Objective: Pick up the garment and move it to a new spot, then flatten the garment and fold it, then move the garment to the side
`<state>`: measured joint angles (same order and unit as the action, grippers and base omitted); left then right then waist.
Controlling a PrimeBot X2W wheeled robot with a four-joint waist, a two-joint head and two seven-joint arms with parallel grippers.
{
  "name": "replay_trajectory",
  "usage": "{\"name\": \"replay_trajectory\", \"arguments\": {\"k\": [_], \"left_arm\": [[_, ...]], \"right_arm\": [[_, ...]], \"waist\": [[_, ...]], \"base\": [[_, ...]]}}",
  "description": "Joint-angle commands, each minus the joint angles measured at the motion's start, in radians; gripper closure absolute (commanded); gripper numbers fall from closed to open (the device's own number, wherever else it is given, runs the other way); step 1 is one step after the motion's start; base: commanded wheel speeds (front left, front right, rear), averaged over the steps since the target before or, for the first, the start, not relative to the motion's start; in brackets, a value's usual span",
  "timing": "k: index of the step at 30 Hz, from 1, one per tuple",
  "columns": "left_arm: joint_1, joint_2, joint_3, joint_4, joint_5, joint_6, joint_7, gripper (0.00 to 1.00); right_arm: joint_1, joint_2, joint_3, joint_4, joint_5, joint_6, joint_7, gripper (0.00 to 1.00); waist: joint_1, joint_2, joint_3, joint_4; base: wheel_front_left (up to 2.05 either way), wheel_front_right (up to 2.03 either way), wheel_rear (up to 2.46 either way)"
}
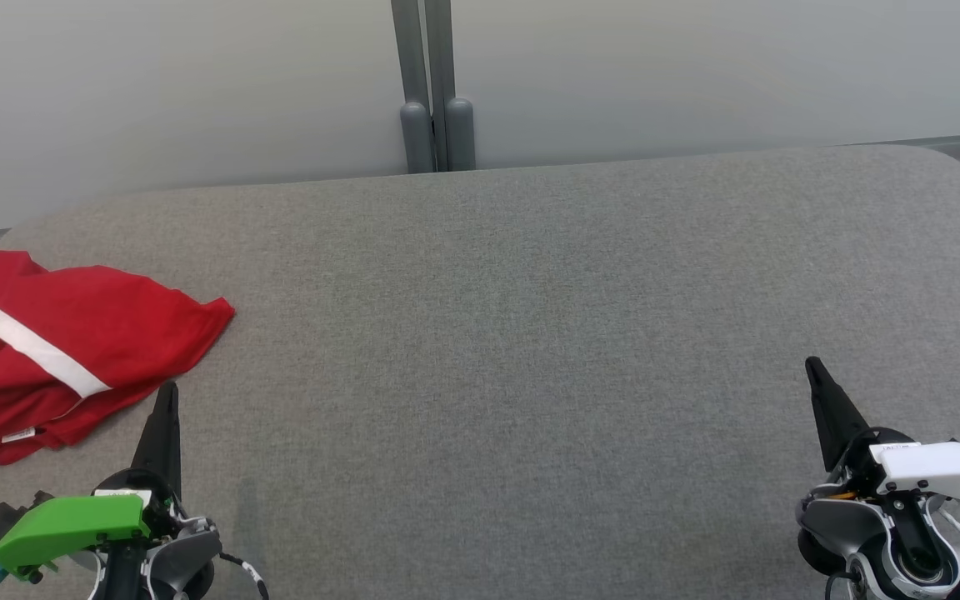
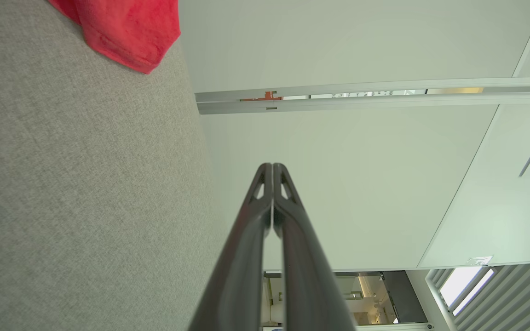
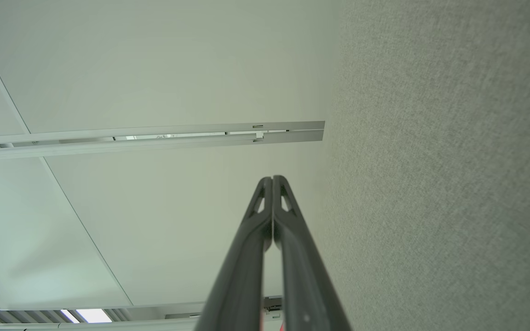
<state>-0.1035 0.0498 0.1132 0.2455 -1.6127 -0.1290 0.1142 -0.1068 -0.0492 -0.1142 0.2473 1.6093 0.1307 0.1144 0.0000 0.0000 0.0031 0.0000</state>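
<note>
Our left gripper and right gripper rest empty, fingers pressed together.
We judge they sit wide apart at the near edge to leave the grey padded surface free for spreading cloth. The red garment, loosely heaped, lies at the surface's left edge, just ahead-left of our left gripper and apart from it, far from the right.

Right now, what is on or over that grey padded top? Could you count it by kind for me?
Garments: 1, the red garment with a white stripe, bunched at the left.
Grippers: 2, the left gripper and the right gripper, both shut, holding nothing.
Total: 3
</note>
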Motion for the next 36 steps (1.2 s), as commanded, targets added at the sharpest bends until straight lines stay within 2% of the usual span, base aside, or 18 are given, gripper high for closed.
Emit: {"name": "replay_trajectory", "arguments": {"k": [1,36], "left_arm": [[-0.011,0.000,0.002,-0.002,-0.001,-0.003,0.003,1.00],[-0.011,0.000,0.002,-0.002,-0.001,-0.003,0.003,1.00]], "right_arm": [[-0.005,-0.001,-0.001,-0.005,0.007,0.000,0.003,1.00],[-0.005,-0.001,-0.001,-0.005,0.007,0.000,0.003,1.00]], "waist": [[0.0000,0.0000,0.000,0.000],[0.0000,0.0000,0.000,0.000]], "base": [[0.00,0.00,0.00],[0.00,0.00,0.00]]}}
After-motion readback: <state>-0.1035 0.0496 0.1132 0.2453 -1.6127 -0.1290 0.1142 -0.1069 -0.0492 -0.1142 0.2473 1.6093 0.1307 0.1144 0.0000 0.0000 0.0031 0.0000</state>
